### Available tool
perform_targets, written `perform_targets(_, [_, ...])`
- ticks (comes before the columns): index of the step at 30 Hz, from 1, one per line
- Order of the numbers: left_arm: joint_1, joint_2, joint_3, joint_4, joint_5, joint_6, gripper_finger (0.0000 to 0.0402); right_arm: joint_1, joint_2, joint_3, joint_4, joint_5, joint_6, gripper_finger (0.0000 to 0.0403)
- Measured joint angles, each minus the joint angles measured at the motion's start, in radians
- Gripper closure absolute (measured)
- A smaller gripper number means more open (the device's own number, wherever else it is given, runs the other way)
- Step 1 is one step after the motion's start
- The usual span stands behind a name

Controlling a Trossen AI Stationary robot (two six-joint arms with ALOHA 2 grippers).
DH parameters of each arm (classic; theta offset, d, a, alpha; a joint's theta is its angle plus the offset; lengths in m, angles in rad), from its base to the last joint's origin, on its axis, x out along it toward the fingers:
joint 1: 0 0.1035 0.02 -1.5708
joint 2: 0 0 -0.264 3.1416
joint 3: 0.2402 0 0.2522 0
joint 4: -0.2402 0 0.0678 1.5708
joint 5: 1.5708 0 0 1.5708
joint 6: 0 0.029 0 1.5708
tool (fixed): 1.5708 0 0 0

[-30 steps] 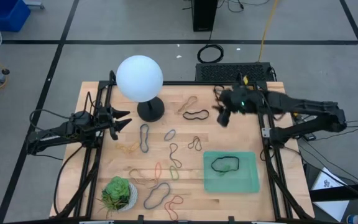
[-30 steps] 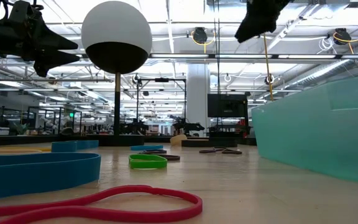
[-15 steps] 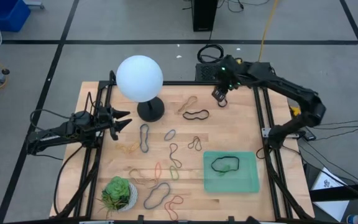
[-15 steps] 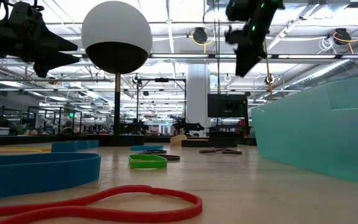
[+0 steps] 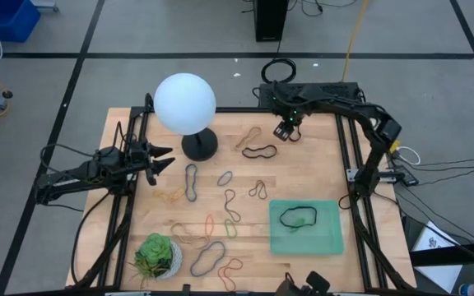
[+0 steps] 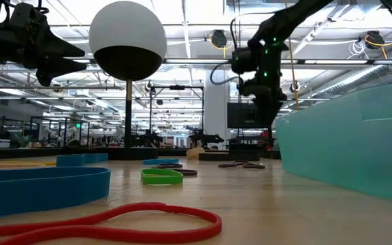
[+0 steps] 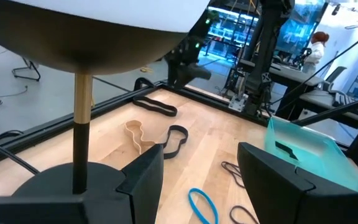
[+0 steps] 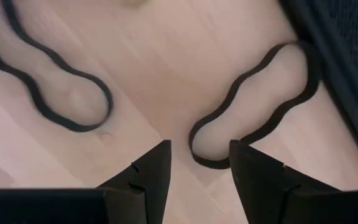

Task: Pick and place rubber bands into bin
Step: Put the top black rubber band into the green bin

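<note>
Several rubber bands lie loose on the wooden table, among them a black one (image 5: pixel 259 151) and a tan one (image 5: pixel 249 136). One more black band (image 5: pixel 297 217) lies inside the mint-green bin (image 5: pixel 326 240) at the near right. My right gripper (image 5: pixel 285 130) hangs open near the table's far edge, pointing down. In its wrist view my right gripper (image 8: pixel 199 165) is above one end of a wavy black band (image 8: pixel 253 118), with another black band (image 8: pixel 48 68) to one side. My left gripper (image 5: pixel 161 156) waits open and level at the table's left, beside the lamp.
A white globe lamp (image 5: pixel 184 103) on a black base (image 5: pixel 198 146) stands at the far left. A white pot with a green succulent (image 5: pixel 156 256) sits at the near left. Black frame rails run along the table's left and right edges. A black cable coil (image 5: pixel 280 71) lies on the floor beyond.
My right gripper has swung toward the table's far edge and come down toward the bands there. It has tipped from a slant to pointing almost straight down. Its fingers have stayed open. No band has moved.
</note>
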Motion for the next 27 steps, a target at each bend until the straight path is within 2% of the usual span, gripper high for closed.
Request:
perform_targets(13, [0.000,0.000,0.000,-0.005,0.000,-0.001,0.0190,-0.036,0.019,-0.187,0.175,-0.014,-0.043,0.0248])
perform_targets(27, [0.000,0.000,0.000,-0.016,-0.001,0.000,0.0190,-0.046,0.018,-0.258,0.284,-0.014,-0.078,0.0248])
